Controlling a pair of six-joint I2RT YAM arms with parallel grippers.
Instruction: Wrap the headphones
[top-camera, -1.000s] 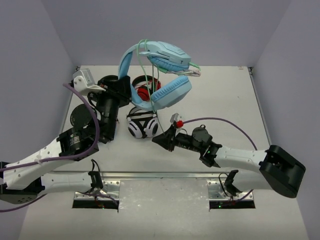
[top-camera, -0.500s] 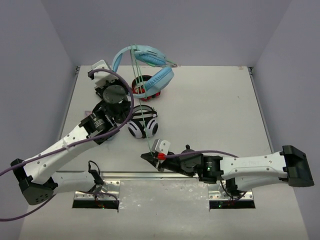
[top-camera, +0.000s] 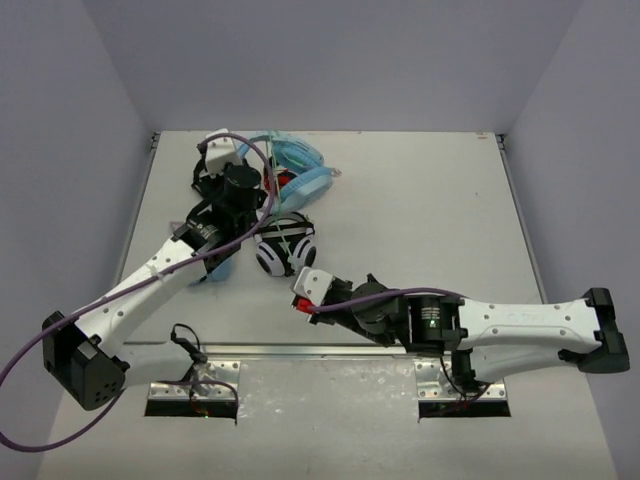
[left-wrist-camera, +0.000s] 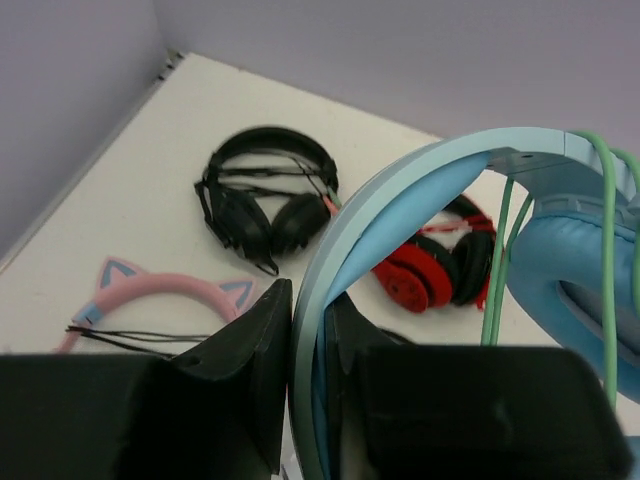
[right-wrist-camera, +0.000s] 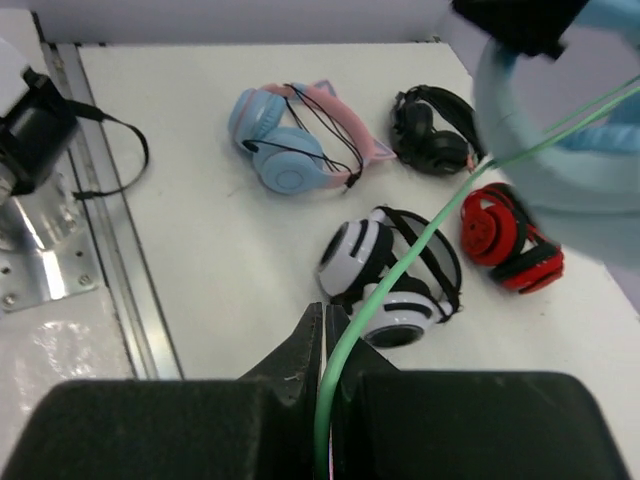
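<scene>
The light-blue headphones (top-camera: 303, 172) hang well above the back left of the table. My left gripper (top-camera: 262, 183) is shut on their padded headband (left-wrist-camera: 400, 190); in the left wrist view the gripper (left-wrist-camera: 308, 320) pinches the band between both fingers. The pale green cable (left-wrist-camera: 497, 270) runs looped over the band beside a blue cup (left-wrist-camera: 580, 270). My right gripper (top-camera: 302, 298) is near the front centre, shut on the cable (right-wrist-camera: 400, 270). In the right wrist view the gripper (right-wrist-camera: 333, 335) holds the cable stretched up to the headphones (right-wrist-camera: 560, 170).
White-and-black headphones (top-camera: 285, 247) lie between the two grippers, also showing in the right wrist view (right-wrist-camera: 395, 275). Red-and-black headphones (left-wrist-camera: 430, 265) lie under the blue pair. Black headphones (left-wrist-camera: 265, 195) and the pink cat-ear pair (right-wrist-camera: 290, 140) lie at the left.
The left arm has lowered the blue headphones from high up but still holds them well above the table's back left. The right gripper has risen with the cable, drawing it taut.
</scene>
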